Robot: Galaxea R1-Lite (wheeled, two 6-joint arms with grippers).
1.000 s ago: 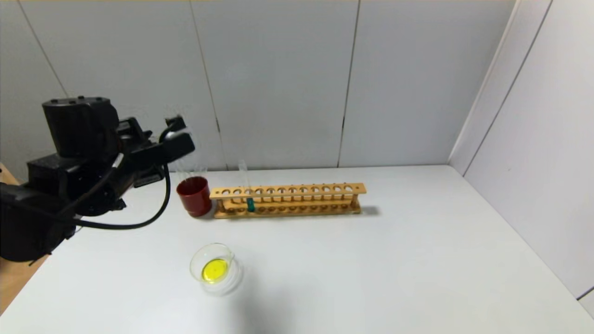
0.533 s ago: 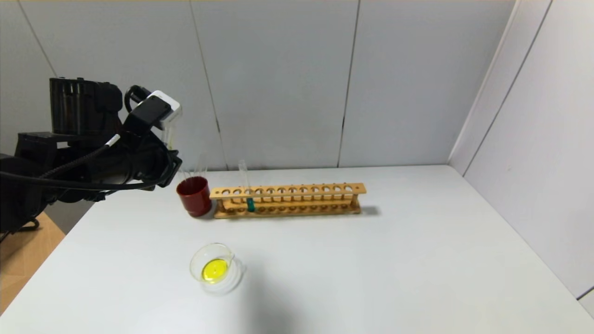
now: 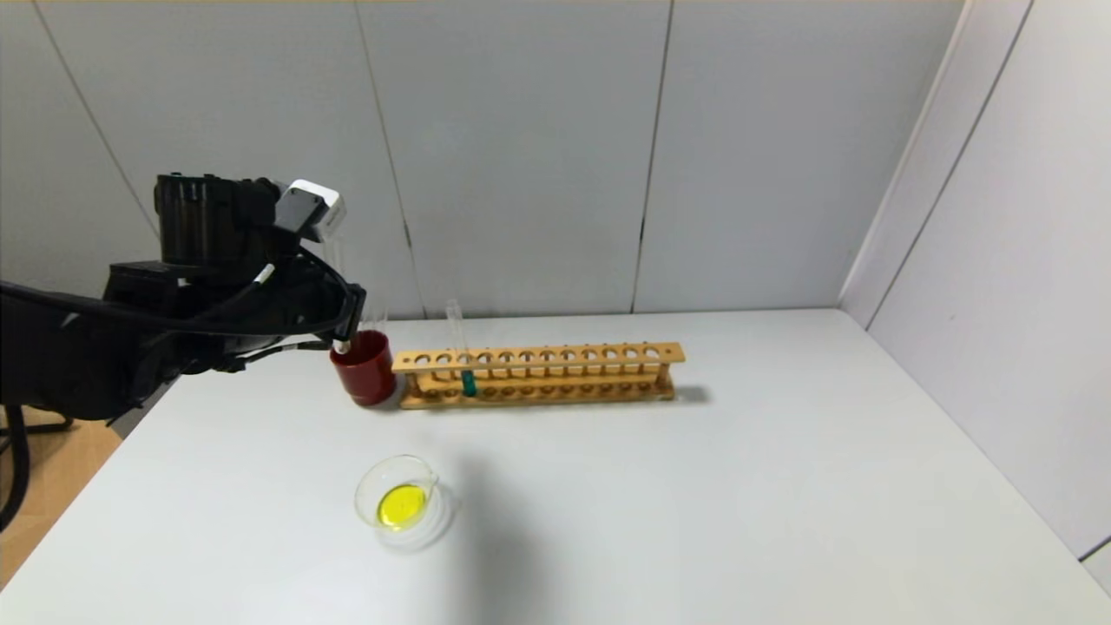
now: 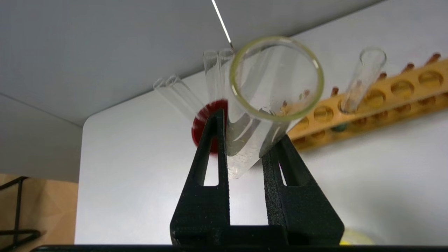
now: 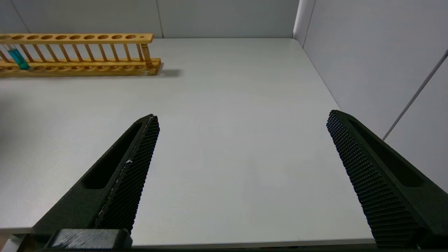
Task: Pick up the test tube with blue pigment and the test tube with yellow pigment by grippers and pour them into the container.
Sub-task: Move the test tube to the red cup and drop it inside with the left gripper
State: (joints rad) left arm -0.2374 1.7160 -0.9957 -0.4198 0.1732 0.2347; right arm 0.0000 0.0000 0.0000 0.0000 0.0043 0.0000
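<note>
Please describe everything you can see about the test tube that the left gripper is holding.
The test tube is slim clear glass with a round open mouth whose rim looks faintly yellow. No liquid column shows inside, only droplets and a slight yellowish film on the wall. The left gripper is shut on it, one black finger on each side of its lower part. It is held above the red cup, which already holds several clear tubes. It appears to touch only the gripper's fingers.

Grey panel walls point(image 3: 521, 156), white table point(image 3: 694, 503).
</note>
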